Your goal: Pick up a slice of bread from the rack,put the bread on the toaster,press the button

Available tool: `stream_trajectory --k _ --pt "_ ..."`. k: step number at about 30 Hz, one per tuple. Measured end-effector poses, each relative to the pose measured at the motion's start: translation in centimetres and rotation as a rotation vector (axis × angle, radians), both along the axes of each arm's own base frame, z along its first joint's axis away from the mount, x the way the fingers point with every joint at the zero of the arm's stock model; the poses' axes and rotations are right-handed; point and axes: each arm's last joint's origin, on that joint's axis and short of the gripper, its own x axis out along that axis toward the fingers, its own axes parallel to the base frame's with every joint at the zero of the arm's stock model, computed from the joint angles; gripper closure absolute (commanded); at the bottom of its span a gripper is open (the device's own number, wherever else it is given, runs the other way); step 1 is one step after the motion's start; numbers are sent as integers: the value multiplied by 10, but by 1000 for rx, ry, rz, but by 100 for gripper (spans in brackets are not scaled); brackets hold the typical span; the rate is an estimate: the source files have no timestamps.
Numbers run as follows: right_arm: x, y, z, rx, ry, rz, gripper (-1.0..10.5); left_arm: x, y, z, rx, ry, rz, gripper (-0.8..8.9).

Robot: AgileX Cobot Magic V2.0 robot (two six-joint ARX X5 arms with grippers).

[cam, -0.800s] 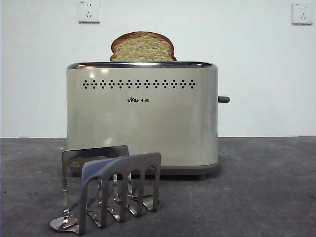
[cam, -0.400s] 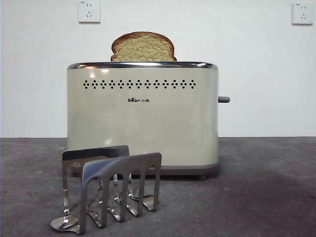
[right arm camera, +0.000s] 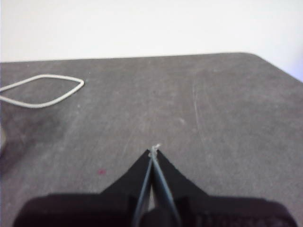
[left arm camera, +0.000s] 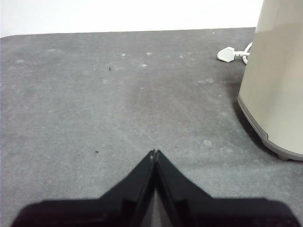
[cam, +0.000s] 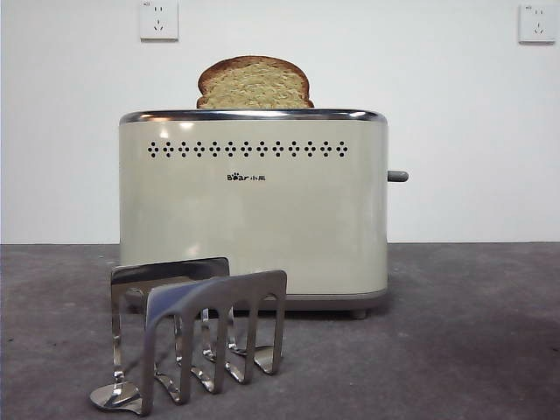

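The slice of bread (cam: 254, 83) is seen standing upright in the top of the toaster (cam: 254, 210), its domed, dark-crusted upper part rising above the chrome rim while the lower part is hidden inside the slot. The toaster is placed on the dark grey table (cam: 472, 332), its row of small dot vents and the small logo turned toward the front camera, and a grey lever (cam: 397, 176) is seen projecting from its side, high up near the level of the logo. The rack (cam: 188, 337) is set on the table just in front of the toaster, toward one lower corner of it, and no bread is held between its shiny upright plates. Two white wall sockets (cam: 158, 19) are mounted on the pale wall behind. In the left wrist view the left gripper (left arm camera: 155, 152) is shown with its black jaws pressed together on nothing, above bare table, with a lower corner of the toaster's cream body (left arm camera: 277, 80) nearby and a white plug (left arm camera: 228, 54) lying beyond it. In the right wrist view the right gripper (right arm camera: 154, 150) is likewise clenched empty, though a pale speck at its tip cannot be identified in the soft focus; a loop of white cord (right arm camera: 42, 90) lies on the table well apart from it. Neither arm is visible in the front view.
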Motion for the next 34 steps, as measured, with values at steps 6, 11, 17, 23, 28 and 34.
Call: stream_trajectory --k 6,11,17,23,28,34 --pt "-2 0 -7 15 46 5 946 0 0 0 0 0 0 817" --pt "-2 0 -7 19 46 3 946 0 0 0 0 0 0 817" --pt "-2 0 -6 21 36 3 946 0 0 0 0 0 0 817" --pt "-2 0 -6 21 37 3 946 0 0 0 0 0 0 817" --pt "-2 0 -6 21 37 3 946 0 0 0 0 0 0 817" --pt "-2 0 -6 21 37 3 946 0 0 0 0 0 0 817"
